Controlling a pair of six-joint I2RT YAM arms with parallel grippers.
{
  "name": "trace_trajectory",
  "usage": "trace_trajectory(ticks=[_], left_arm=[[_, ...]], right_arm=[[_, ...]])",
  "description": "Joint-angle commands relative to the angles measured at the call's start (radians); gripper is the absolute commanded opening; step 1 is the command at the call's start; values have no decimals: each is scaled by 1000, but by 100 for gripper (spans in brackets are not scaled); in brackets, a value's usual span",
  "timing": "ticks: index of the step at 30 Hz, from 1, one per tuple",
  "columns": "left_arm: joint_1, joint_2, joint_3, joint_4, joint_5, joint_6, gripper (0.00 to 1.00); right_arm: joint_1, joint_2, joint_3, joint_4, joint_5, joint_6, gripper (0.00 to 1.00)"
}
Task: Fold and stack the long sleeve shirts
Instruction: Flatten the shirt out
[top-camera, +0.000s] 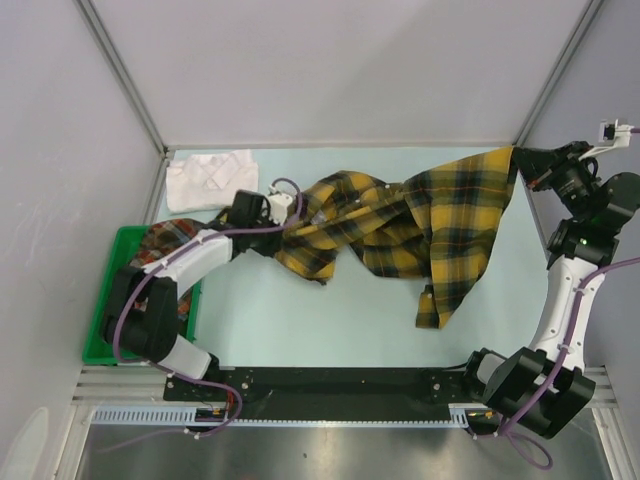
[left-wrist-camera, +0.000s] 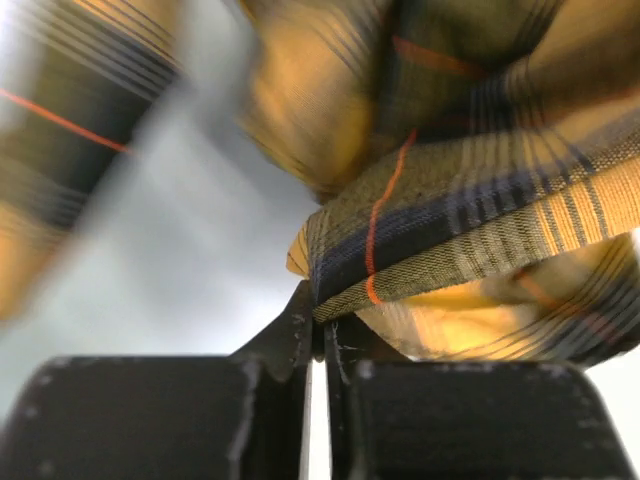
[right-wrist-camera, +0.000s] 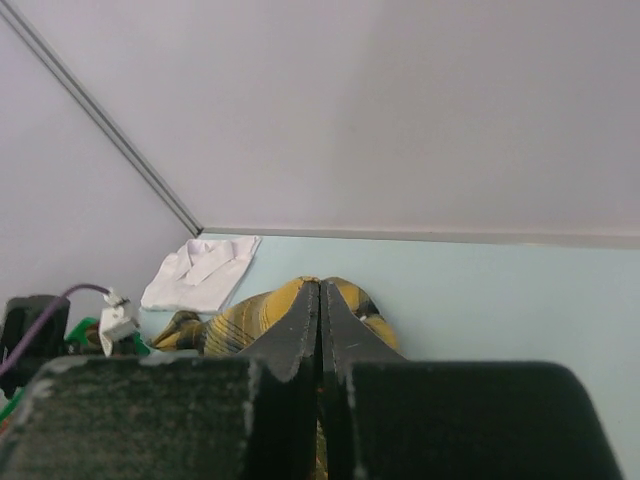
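Note:
The yellow-and-black plaid shirt (top-camera: 400, 220) hangs twisted across the middle of the table, stretched between both grippers. My left gripper (top-camera: 290, 205) is shut on its left end; in the left wrist view the jaws (left-wrist-camera: 320, 320) pinch a folded plaid edge (left-wrist-camera: 470, 210). My right gripper (top-camera: 520, 158) is shut on the shirt's far right corner and holds it raised; the right wrist view shows plaid cloth (right-wrist-camera: 270, 310) bulging on both sides of the closed fingertips (right-wrist-camera: 319, 290). The white shirt (top-camera: 208, 178) lies folded at the far left corner. A red-orange plaid shirt (top-camera: 165, 245) lies in the bin.
A green plastic bin (top-camera: 105, 300) stands at the table's left edge, partly under my left arm. Grey walls close in the back and both sides. The white shirt also shows in the right wrist view (right-wrist-camera: 200, 272).

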Motion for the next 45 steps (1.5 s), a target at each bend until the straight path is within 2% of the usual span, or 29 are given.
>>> trace_trajectory(ticks=[1,2,3,4,6,8,9,11,13,14,15,16,17,19,21,24,25,27,29,33,34,39,42,45], left_arm=[[100,-74,240,-161,175,214,3],[99,-64,292,-232,224,283,2],[108,-51,342,-386,294,445,3],[109,-41,444,-492,439,554,5],[96,-3,523,-772,458,859,7],[99,3,537,-834,377,997,8],[121,-3,513,-796,360,1022,12],[143,-15,425,-724,314,1010,17],[155,-20,369,-656,307,971,35],[162,-35,345,-609,312,866,41],[184,-55,321,-528,370,823,51],[188,-73,269,-485,384,774,57],[191,-127,235,-396,392,688,62],[189,-190,131,-324,427,639,64],[189,-309,51,-182,438,540,74],[172,-411,-59,-85,436,383,99],[166,-425,-78,-73,430,318,99],[116,-474,-154,-20,359,315,100],[48,-515,-213,66,312,394,99],[-5,-532,-294,122,367,575,98],[-60,-526,-302,137,325,636,97],[-197,-439,-330,286,163,724,89],[-205,-361,-333,361,174,807,89],[-205,-302,-347,445,123,845,85]], right_arm=[[-43,3,82,82,5,42,0],[-48,6,88,90,0,46,0],[-54,9,96,91,-12,56,0],[-59,11,104,91,-15,56,0],[-62,12,104,88,-17,47,0],[-66,15,101,74,-14,21,0],[-68,17,96,73,-12,14,0],[-68,20,78,68,-12,13,0],[-60,14,58,64,-19,13,0],[-46,-2,49,51,-19,10,0],[-37,-11,27,42,-22,4,0],[-28,-20,19,30,-20,-7,0],[-7,-37,12,2,-19,-27,0],[13,-49,-8,-18,-19,-44,0],[36,-63,-17,-44,-9,-65,0],[58,-62,-14,-47,4,-70,0],[63,-60,-13,-47,7,-70,0],[72,-51,-10,-44,17,-69,0],[75,-46,-7,-39,26,-72,0],[75,-34,16,-39,41,-73,0],[75,-32,25,-30,46,-70,0],[73,-15,68,10,63,-9,0],[73,-14,93,19,69,7,0],[70,-12,116,21,67,13,0]])
